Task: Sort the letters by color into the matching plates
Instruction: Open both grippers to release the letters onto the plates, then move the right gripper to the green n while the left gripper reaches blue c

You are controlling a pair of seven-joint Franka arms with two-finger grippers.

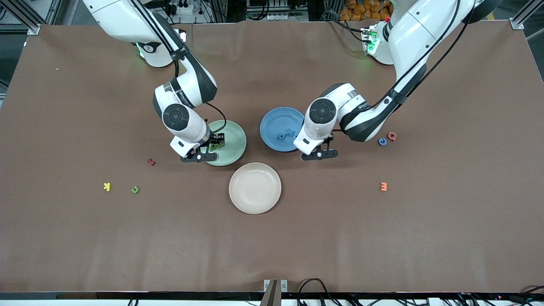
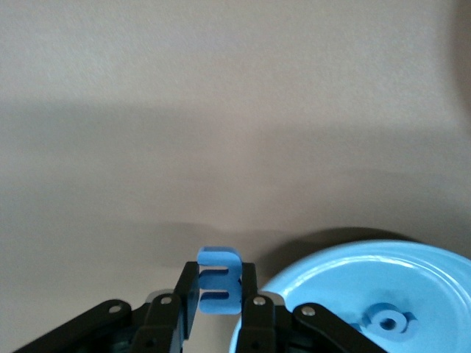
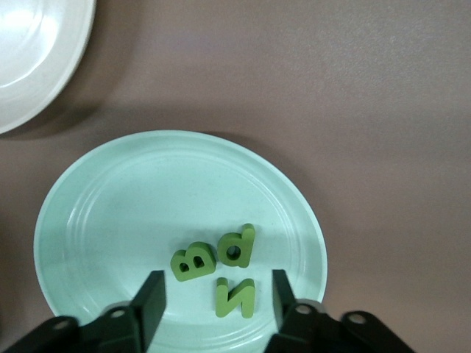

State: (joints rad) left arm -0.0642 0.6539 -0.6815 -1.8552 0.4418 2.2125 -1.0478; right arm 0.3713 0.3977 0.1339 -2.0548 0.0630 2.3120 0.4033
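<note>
My right gripper [image 3: 217, 301] hangs open low over the pale green plate [image 3: 110, 213]. Three green letters lie in that plate: an N [image 3: 235, 296] free between the fingers, a B [image 3: 193, 262] and a d [image 3: 239, 246]. In the front view the right gripper [image 1: 216, 144] is over the green plate [image 1: 234, 142]. My left gripper [image 2: 218, 294] is shut on a blue letter [image 2: 218, 283] over bare table beside the rim of the blue plate [image 2: 346, 283]. The blue plate [image 1: 274, 123] holds blue letters [image 1: 285, 134]. The left gripper [image 1: 319, 153] is at its edge.
The beige-pink plate [image 1: 255, 188] stands nearer the front camera, between the other two. Loose on the table: a red letter [image 1: 151, 162], a yellow one [image 1: 107, 186], a green one [image 1: 135, 189], a blue one [image 1: 382, 141], a red one [image 1: 392, 136] and an orange one [image 1: 383, 186].
</note>
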